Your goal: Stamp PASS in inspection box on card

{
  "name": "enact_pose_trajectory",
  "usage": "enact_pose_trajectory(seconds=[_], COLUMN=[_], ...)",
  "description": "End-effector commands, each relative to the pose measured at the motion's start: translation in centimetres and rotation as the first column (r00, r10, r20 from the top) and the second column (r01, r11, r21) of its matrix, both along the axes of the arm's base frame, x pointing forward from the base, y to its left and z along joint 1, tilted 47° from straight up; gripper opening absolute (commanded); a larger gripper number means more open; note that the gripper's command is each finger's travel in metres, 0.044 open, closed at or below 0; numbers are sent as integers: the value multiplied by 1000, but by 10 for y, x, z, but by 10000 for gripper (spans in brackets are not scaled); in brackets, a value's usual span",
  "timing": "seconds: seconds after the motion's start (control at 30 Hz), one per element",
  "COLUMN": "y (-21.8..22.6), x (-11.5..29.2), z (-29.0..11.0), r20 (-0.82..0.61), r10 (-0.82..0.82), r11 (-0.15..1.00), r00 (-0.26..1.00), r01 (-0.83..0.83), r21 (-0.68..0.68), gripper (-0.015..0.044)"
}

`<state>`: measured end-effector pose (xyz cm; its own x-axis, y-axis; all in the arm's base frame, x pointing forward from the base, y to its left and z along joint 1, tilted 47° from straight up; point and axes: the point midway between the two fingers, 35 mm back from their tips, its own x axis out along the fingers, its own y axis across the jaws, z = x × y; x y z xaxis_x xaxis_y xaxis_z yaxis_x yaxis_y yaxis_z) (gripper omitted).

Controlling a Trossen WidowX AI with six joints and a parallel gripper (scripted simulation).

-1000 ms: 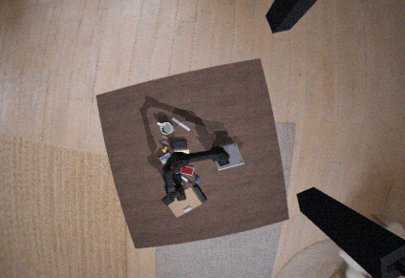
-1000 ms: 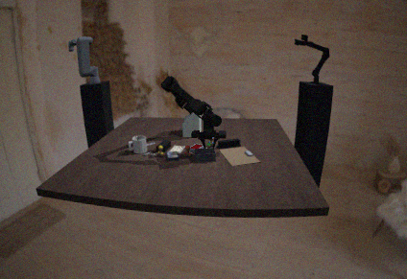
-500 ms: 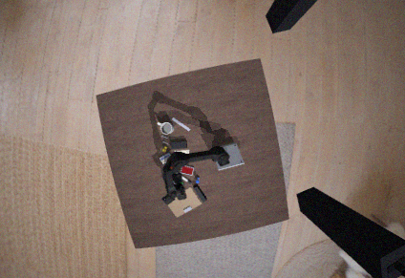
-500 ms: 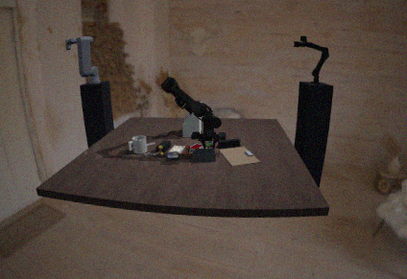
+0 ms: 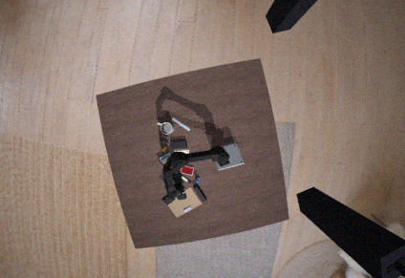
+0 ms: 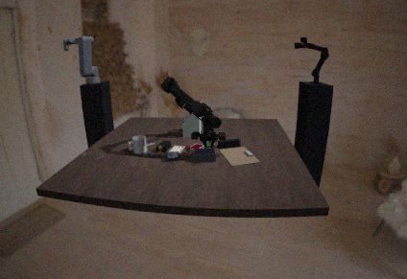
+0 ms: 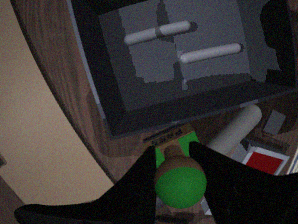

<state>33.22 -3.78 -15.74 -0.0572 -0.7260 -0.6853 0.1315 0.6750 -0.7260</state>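
Note:
A stamp with a green ball knob (image 7: 180, 187) (image 6: 208, 144) stands upright beside the dark tray. Small dark lettering shows on its base, too blurred to read. My gripper (image 7: 172, 149) points down with its fingers against both sides of the knob and neck, shut on this stamp. A red ink pad (image 7: 264, 161) (image 5: 187, 170) (image 6: 197, 146) with a pale rim lies to the right in the wrist view. A white card (image 6: 178, 150) lies left of the pad in the exterior view; its printing cannot be read. A tan sheet (image 7: 40, 125) (image 5: 178, 206) (image 6: 237, 156) lies on the other side.
The dark open tray (image 7: 200, 107) (image 6: 204, 155) holds two pale sticks, close to the stamp. A pale cylinder (image 7: 235, 130) lies between stamp and pad. A mug (image 5: 166, 128) (image 6: 139, 145), a blue item (image 5: 197, 180) and a black block (image 5: 200, 193) (image 6: 229, 143) are nearby.

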Motion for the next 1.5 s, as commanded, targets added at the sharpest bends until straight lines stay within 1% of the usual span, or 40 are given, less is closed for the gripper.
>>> enact_pose_trajectory(seconds=[0.0,0.07,0.1,1.47], y=[1,1,1,16], x=[0,0,0,3], z=[-1,0,0,13], r20=[1,1,1,2], r10=[-2,-2,-2,-1], r11=[1000,1000,1000,1000], r00=[1000,1000,1000,1000], r01=[2,2,2,1], r21=[6,6,6,8], gripper=[58,6,0,0])
